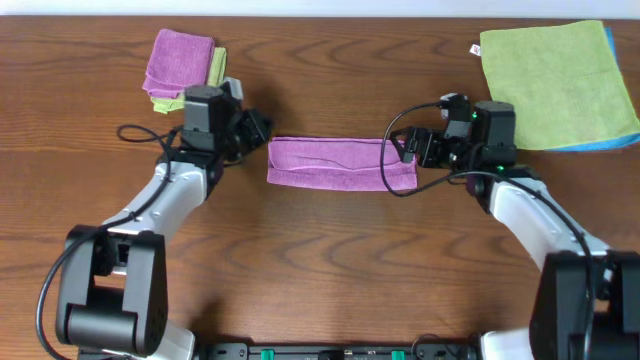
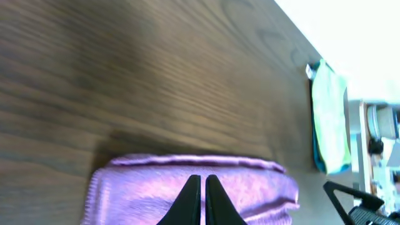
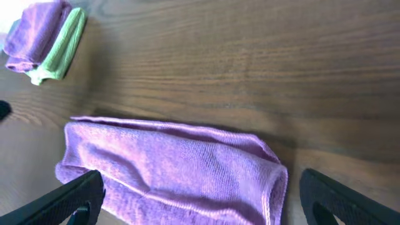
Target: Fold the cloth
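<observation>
1. Purple cloth [image 1: 342, 163] lies mid-table as a long folded strip. Left gripper [image 2: 201, 187] sits at its left end, fingers together; whether it pinches fabric, cannot tell. Right gripper [image 3: 200, 187] straddles the right end, fingers wide apart.
2. Risk: catching only the top layer would open the fold, and an uneven pull would skew it.
3. Wood-grain table [image 1: 330, 250]; folded cloth stack [image 1: 180, 65] far left, green cloth [image 1: 555, 85] far right.

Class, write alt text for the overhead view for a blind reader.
A purple cloth, folded into a long strip, lies between the left gripper and right gripper. Folded cloths are stacked far left; a green cloth covers a blue cloth far right.
</observation>
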Robot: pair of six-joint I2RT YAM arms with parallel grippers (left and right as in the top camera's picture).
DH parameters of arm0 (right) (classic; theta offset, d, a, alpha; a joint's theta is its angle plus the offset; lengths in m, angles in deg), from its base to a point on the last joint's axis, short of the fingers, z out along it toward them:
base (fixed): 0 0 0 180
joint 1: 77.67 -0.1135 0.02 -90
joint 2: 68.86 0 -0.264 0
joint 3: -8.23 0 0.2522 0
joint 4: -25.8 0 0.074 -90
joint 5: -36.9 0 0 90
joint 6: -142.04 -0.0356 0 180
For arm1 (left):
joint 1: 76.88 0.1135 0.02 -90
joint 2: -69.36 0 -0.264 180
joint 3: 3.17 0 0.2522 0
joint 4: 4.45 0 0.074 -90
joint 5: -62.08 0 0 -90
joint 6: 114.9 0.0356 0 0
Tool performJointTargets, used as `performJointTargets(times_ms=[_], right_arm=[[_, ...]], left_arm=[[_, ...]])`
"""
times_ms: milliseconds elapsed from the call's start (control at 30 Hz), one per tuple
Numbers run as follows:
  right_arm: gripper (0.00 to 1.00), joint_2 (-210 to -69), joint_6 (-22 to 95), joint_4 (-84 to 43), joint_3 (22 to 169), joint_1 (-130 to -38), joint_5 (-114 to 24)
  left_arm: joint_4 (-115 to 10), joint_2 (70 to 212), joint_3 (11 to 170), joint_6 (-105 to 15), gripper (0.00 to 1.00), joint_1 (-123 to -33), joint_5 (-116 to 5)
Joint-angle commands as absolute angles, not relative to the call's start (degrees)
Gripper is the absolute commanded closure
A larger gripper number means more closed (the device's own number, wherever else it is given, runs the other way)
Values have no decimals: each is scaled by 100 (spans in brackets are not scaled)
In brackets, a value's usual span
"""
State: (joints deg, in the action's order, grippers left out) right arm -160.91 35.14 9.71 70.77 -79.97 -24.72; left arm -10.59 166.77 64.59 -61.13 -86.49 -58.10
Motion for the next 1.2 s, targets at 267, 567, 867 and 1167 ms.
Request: performJointTargets(times_ms=[267,567,867,1167], right_arm=[[1,-16052,3184,228,7144,-7945,-2437],[1,-16452,3109,195,7138,-7947,-2437],[1,-17026,3031,221,7138,-7962,-2365],[15,-17273,2869,586,7138,-8229,-2287]], left_arm=[[-1606,17234,6553,-5654,94,-9324,-5053],[-1783,17709,6551,-5614,94,-9392,-4647],[-1798,17783,6551,-5616,94,-9396,-4527],[-1800,17783,6551,-5621,94,-9396,-4535]])
